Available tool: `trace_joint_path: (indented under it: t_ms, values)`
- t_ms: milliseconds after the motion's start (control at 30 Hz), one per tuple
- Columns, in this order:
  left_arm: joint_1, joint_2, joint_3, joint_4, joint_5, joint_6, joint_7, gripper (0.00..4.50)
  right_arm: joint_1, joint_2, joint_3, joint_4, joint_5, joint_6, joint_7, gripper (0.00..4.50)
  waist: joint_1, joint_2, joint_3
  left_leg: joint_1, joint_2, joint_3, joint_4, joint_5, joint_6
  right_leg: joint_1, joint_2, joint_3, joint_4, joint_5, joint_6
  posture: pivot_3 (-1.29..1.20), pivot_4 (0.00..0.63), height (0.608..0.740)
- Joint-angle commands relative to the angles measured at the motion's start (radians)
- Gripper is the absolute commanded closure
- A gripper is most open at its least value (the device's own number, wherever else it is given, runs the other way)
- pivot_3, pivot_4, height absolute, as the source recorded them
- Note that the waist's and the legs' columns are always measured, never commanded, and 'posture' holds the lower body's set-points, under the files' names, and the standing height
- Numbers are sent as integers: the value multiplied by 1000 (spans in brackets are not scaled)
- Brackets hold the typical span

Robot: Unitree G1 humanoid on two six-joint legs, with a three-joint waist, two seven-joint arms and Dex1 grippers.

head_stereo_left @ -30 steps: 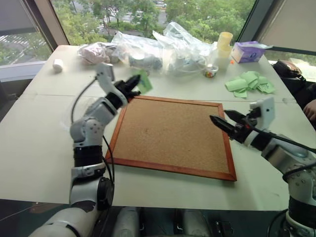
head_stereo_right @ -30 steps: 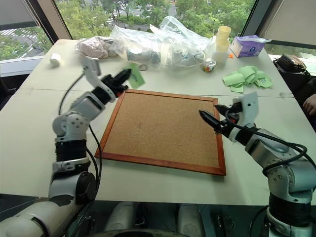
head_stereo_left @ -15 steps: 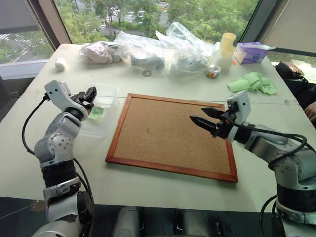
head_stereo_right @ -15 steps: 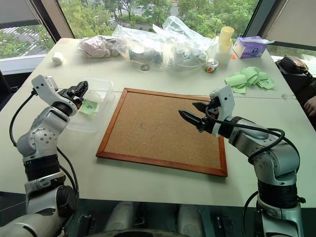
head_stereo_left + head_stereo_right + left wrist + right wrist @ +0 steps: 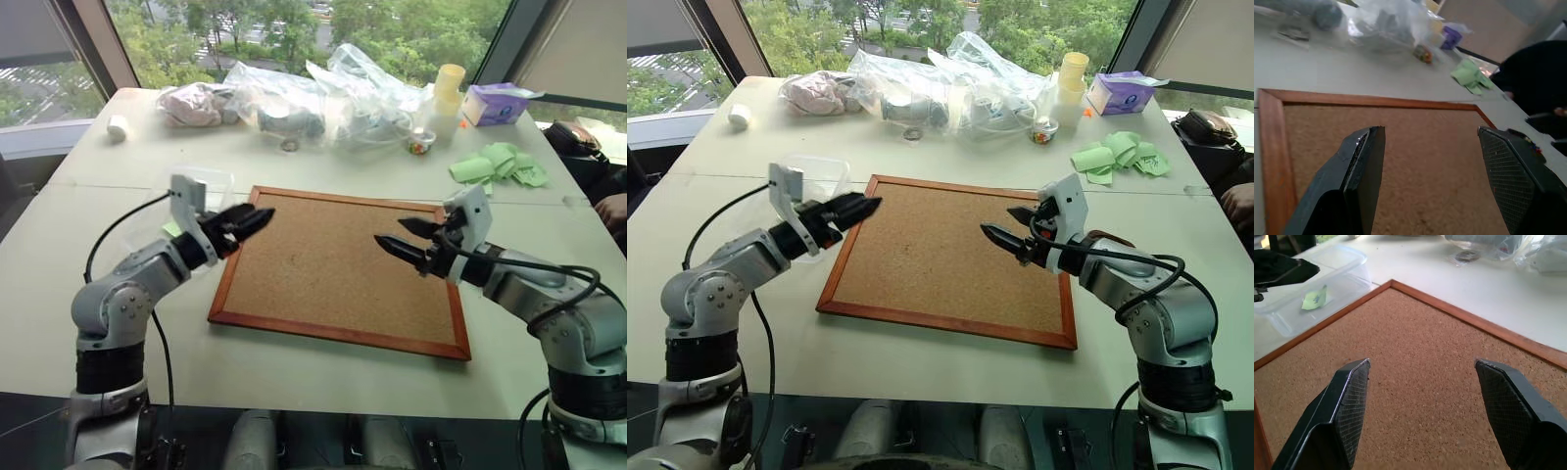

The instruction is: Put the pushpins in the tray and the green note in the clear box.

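Note:
The green note [image 5: 1314,298] lies inside the clear box [image 5: 1339,269], which stands on the table just left of the cork board [image 5: 333,264]. My left gripper [image 5: 253,217] hovers open over the board's left edge with nothing between its fingers [image 5: 1364,156]. Across from it, over the board's right half, my right gripper [image 5: 402,240] is also open and empty. The tray [image 5: 290,145] is the small round container by the yellow cups. The pushpins are too small to make out.
Clear plastic bags [image 5: 323,98] crowd the far side of the table, with stacked yellow cups [image 5: 446,83] and a purple tissue box [image 5: 495,103]. A bunch of green papers [image 5: 495,164] lies at far right. A person's hand [image 5: 612,211] shows at the right edge.
My left gripper carried the green note to the clear box, let it go there, and swung back to the board's left edge, open. The right gripper has moved a little to the left, further over the board.

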Motion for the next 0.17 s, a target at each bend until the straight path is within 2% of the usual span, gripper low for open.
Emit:
trace_joint_path:
  t_ms: [33,167]
  values:
    - [20,74,-83,-71,43,-33,-110,1156,44,-69,-16,-59,1,-4,54,995,1,0,0,0,0,0,0,0,0,0,0,0,0,0,0,0,150,740]
    - [37,120,-158,-63,106,-90,-185,1156,116,-134,-15,-76,-5,-22,110,995,4,0,0,0,0,0,0,0,0,0,0,0,-1,0,0,0,150,740]
